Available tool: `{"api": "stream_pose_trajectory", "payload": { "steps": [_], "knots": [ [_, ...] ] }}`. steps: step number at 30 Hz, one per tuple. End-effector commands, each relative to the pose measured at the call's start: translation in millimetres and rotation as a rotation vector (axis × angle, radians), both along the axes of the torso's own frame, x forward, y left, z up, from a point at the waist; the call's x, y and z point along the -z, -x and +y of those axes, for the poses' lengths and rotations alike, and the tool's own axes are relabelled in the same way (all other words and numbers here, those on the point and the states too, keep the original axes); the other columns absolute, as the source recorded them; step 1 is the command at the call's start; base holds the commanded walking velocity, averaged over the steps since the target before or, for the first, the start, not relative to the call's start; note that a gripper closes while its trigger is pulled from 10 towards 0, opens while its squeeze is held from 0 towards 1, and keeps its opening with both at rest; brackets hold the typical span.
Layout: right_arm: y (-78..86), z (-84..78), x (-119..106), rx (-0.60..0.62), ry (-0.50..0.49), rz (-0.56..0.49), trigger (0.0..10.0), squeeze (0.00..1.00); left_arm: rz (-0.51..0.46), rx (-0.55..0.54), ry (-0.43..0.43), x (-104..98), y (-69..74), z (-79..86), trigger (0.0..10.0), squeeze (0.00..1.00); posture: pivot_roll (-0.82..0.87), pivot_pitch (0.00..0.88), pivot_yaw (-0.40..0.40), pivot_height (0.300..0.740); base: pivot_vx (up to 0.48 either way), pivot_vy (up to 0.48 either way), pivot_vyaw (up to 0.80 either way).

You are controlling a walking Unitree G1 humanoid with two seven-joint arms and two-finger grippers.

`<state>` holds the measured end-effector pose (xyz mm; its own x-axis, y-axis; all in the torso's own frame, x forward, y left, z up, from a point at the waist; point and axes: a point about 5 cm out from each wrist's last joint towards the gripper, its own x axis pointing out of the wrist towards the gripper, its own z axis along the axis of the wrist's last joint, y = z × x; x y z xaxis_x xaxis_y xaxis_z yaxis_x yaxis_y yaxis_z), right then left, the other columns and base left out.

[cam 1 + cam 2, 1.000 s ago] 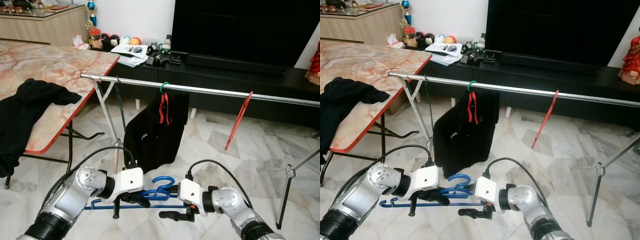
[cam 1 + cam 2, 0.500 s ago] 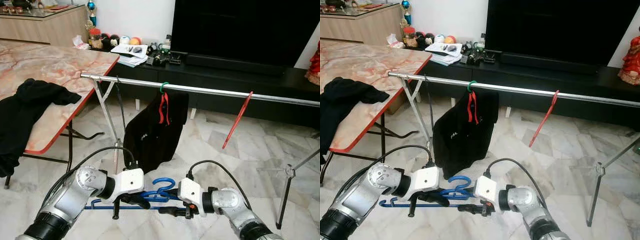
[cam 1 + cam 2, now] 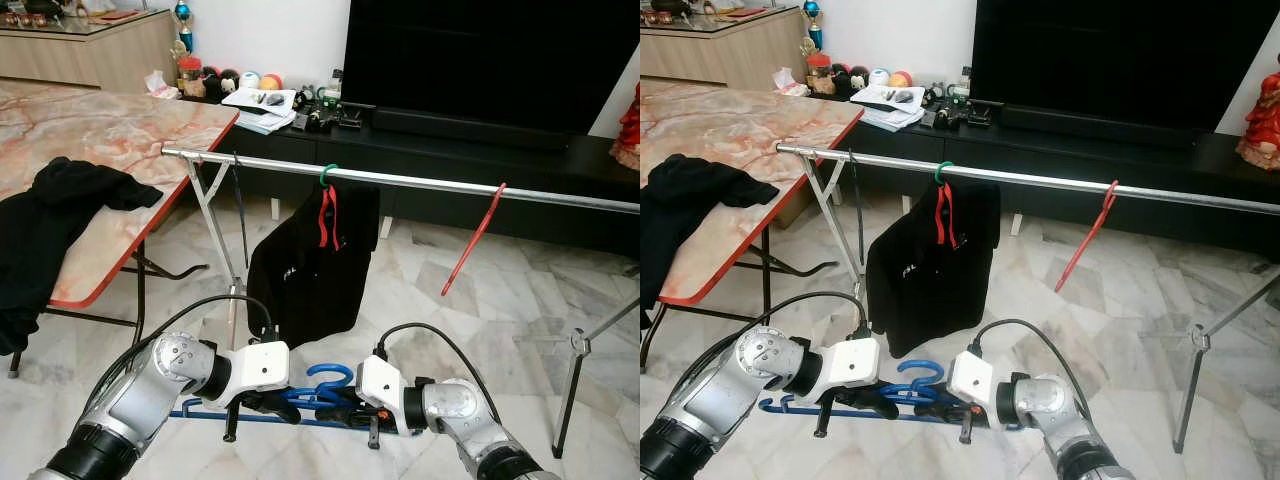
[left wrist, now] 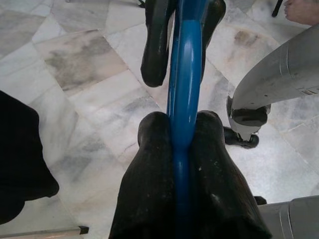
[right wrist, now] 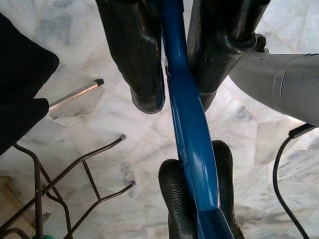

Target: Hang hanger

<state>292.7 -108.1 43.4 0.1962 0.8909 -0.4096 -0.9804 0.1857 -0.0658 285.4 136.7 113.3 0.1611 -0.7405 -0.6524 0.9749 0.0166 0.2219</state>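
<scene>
You have the blue hanger (image 3: 300, 395) held low in front of the robot, above the marble floor (image 3: 420, 290), with both grippers meeting on it from opposite sides. Your left gripper (image 3: 268, 402) is pinched tight on the hanger: in its wrist view the two black fingers (image 4: 149, 199) press against the blue bar with no gap. Your right gripper (image 3: 345, 412) faces it from the other side, and its fingers (image 5: 134, 55) straddle the same bar; they look closed on it, though the left finger may only just be touching, so treat that grip as probable. The hanger's hook curls up between the two wrists. Beyond it, the metal rail (image 3: 420, 183) runs across the room at a slight slope, carrying a black garment (image 3: 310, 265) on a green hook and a red hanger (image 3: 472, 243) further to the right. A black cloth (image 3: 50, 225) lies on the marble-topped table (image 3: 120, 125) to the left.
</scene>
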Motion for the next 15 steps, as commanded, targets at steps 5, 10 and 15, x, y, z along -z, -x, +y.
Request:
{"api": "stream_pose_trajectory", "payload": {
  "steps": [5,10,15],
  "knots": [
    [5.1,-3.5,7,0.002,0.022,0.028,0.0,0.00,-0.045,0.038,0.056,-17,-3.2,-7.7,10.0,0.00,0.11,0.000,-0.075,0.740,0.000,0.000,0.00],
    [7.7,-5.3,11,0.004,0.038,0.032,0.0,0.00,-0.046,0.039,0.051,-16,-3.0,-8.8,10.0,0.00,0.11,0.000,-0.078,0.740,0.000,0.000,0.00],
    [12.3,-8.7,16,-0.006,0.063,0.046,0.0,0.00,-0.027,0.052,0.088,-19,-2.4,-9.6,10.0,1.00,0.11,0.000,-0.078,0.740,0.000,0.000,0.00]
  ]
}}
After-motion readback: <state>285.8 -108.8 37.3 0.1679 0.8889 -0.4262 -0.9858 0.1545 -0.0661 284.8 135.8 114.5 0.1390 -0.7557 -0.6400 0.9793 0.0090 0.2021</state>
